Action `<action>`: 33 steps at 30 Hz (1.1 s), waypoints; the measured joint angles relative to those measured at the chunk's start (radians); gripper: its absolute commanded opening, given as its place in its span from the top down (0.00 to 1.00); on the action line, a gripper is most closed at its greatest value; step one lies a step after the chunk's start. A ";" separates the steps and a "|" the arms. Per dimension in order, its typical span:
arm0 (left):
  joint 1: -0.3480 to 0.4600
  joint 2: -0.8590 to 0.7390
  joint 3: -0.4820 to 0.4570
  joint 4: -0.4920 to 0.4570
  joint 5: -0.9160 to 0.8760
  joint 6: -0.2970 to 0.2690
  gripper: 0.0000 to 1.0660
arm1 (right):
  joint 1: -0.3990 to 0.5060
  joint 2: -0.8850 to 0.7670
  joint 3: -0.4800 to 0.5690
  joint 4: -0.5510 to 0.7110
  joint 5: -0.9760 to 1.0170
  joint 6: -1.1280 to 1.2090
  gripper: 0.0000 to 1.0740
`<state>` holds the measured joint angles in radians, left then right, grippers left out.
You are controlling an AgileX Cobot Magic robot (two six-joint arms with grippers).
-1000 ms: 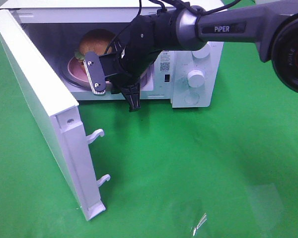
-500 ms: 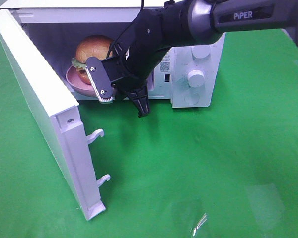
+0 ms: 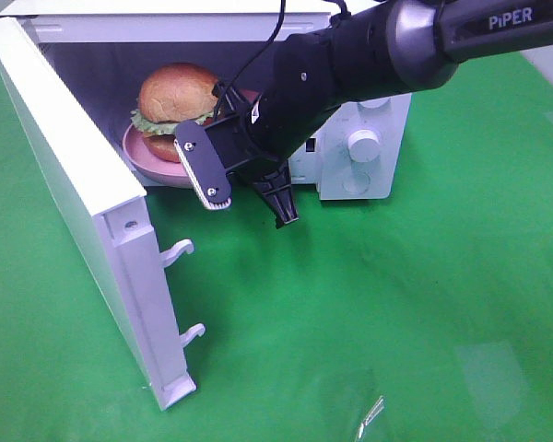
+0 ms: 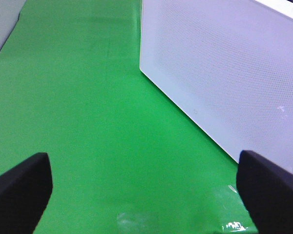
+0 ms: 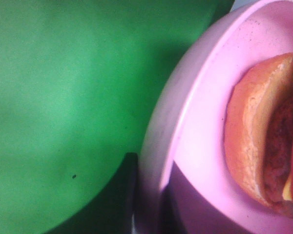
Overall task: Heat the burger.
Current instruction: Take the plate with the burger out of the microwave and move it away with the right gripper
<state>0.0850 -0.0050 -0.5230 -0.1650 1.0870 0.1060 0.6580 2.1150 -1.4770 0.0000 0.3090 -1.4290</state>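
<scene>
The burger (image 3: 175, 92), with a tan bun and green lettuce, sits on a pink plate (image 3: 143, 157) just inside the open microwave (image 3: 359, 157). My right gripper (image 3: 244, 189) is at the oven's mouth, in front of the plate's near rim. In the right wrist view the plate (image 5: 195, 122) and burger (image 5: 263, 131) fill the right half of the picture, and the rim runs straight into the grip, so this gripper is shut on the plate's edge. My left gripper (image 4: 146, 195) shows only in its wrist view, open and empty over the green cloth.
The microwave door (image 3: 74, 184) swings wide open to the front left, with two latch hooks (image 3: 180, 250) sticking out. The control knobs (image 3: 361, 143) sit on the oven's right side. A white perforated panel (image 4: 224, 63) stands near the left gripper. Green cloth covers the table.
My right gripper has shifted right and toward the front of the oven's mouth. The plate and burger have come slightly forward with it and show more fully.
</scene>
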 measured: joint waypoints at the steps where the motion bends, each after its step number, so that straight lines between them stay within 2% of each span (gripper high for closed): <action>1: 0.000 0.000 0.000 0.000 0.000 0.000 0.12 | 0.000 0.000 0.000 0.000 0.000 0.000 1.00; 20: 0.000 0.000 0.000 0.000 0.000 0.000 0.12 | 0.011 -0.135 0.243 -0.039 -0.159 -0.020 1.00; 33: 0.000 0.000 0.000 0.000 0.000 0.000 0.12 | 0.011 -0.238 0.331 -0.020 -0.160 -0.021 1.00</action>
<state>0.0850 -0.0050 -0.5230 -0.1650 1.0870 0.1060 0.6690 1.8770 -1.1460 -0.0200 0.1490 -1.4500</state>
